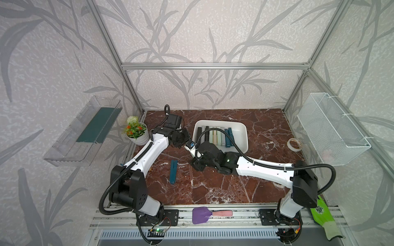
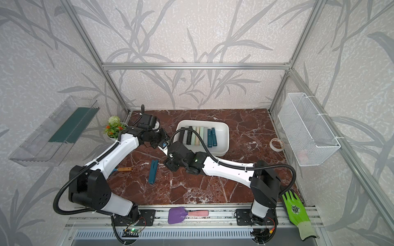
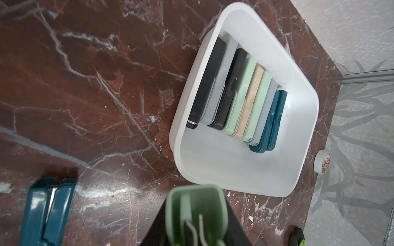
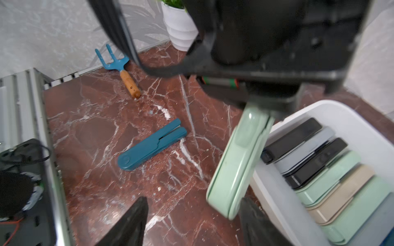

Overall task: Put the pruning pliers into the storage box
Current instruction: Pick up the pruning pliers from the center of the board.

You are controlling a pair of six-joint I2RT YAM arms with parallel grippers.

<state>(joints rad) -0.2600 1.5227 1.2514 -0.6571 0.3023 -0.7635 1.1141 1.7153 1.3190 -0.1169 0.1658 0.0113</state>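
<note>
Just beside the white box (image 4: pixel 345 106), the left gripper (image 4: pixel 259 106) is closed on the top of the pale green pliers (image 4: pixel 236 161). The right gripper (image 4: pixel 193 200) stands open around their lower end. They look light, stiff and smooth; better to hold the flat sides.

Both top views are bright under even, diffuse overhead light, with soft shadows under the arms on the table (image 1: pixel 213 191) and wide-angle stretch toward the edges. Left wrist view: the box (image 3: pixel 298 85) is sharp and the table has a mild sheen, but the near green pliers (image 3: pixel 196 213) are out of focus. Right wrist view: softer overall, with the left arm (image 4: pixel 266 32) and right gripper (image 4: pixel 193 199) showing as dark blurs.
</note>
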